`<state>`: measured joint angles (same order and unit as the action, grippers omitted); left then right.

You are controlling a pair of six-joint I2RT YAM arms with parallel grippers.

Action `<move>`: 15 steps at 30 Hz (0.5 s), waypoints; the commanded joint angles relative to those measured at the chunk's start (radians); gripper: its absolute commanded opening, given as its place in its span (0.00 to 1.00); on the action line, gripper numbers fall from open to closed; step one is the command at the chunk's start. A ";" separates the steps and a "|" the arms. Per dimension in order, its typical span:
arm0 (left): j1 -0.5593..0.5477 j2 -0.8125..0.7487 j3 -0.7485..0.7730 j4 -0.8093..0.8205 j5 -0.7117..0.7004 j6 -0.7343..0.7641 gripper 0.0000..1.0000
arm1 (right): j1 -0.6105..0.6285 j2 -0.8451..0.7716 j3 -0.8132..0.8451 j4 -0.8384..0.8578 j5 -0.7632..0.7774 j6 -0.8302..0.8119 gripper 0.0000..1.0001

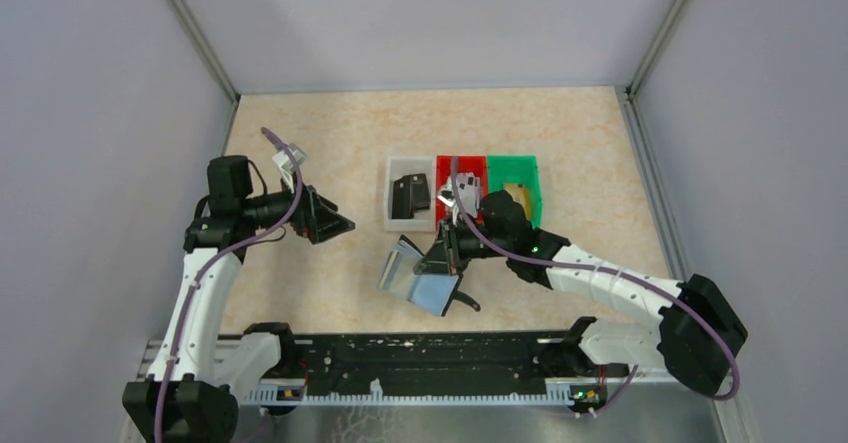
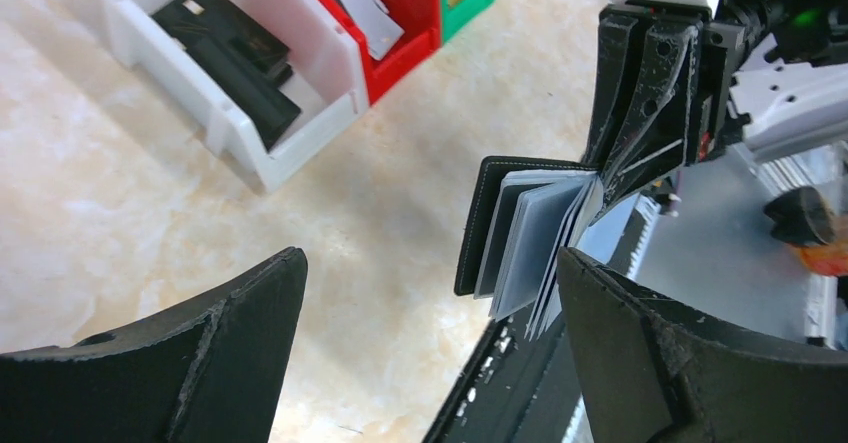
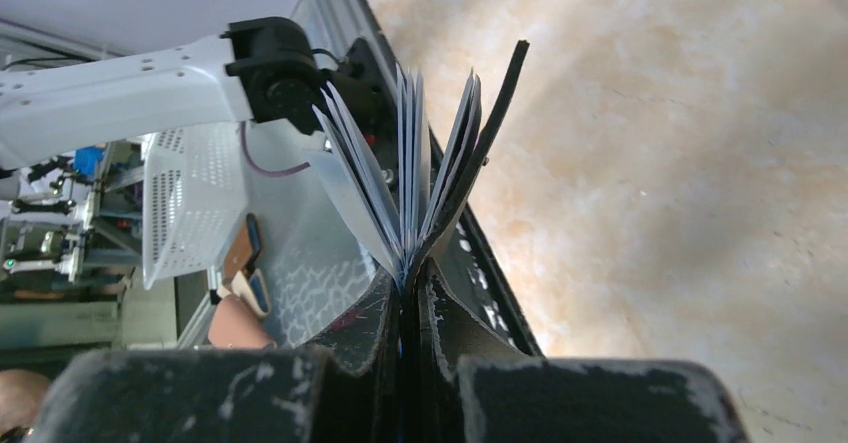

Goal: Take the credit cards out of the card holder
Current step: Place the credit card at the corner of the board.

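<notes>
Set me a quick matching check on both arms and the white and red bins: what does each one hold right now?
1 left arm
2 right arm
3 white bin
4 red bin

A grey-white card inside
B jaws shut on the wallet
C jaws open, empty
D black items inside

Pairs: 1-C, 2-B, 3-D, 4-A

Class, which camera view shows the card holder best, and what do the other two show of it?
The left wrist view: the card holder faces it, black cover and grey-blue leaves fanned apart. The right wrist view shows only the leaves' edges; the top view shows it small, partly under the right gripper.
</notes>
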<state>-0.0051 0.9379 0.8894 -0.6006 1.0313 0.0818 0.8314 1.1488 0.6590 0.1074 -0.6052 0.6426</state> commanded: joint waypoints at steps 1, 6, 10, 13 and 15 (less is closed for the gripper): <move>-0.002 -0.003 0.021 0.074 -0.102 0.024 0.99 | -0.021 -0.034 -0.010 0.040 0.015 -0.028 0.00; -0.002 -0.001 0.003 0.078 -0.154 0.038 0.99 | -0.027 0.015 -0.018 0.018 0.025 -0.052 0.00; 0.025 0.008 -0.016 0.095 -0.197 0.032 0.99 | -0.031 0.046 -0.020 0.017 0.034 -0.071 0.00; 0.032 0.010 -0.023 0.107 -0.221 0.031 0.99 | -0.036 0.080 -0.024 0.037 0.033 -0.079 0.00; 0.033 0.011 -0.028 0.115 -0.230 0.032 0.99 | -0.038 0.113 -0.018 0.038 0.023 -0.096 0.00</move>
<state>0.0189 0.9455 0.8757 -0.5274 0.8444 0.1017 0.8043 1.2243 0.6281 0.0753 -0.5694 0.5842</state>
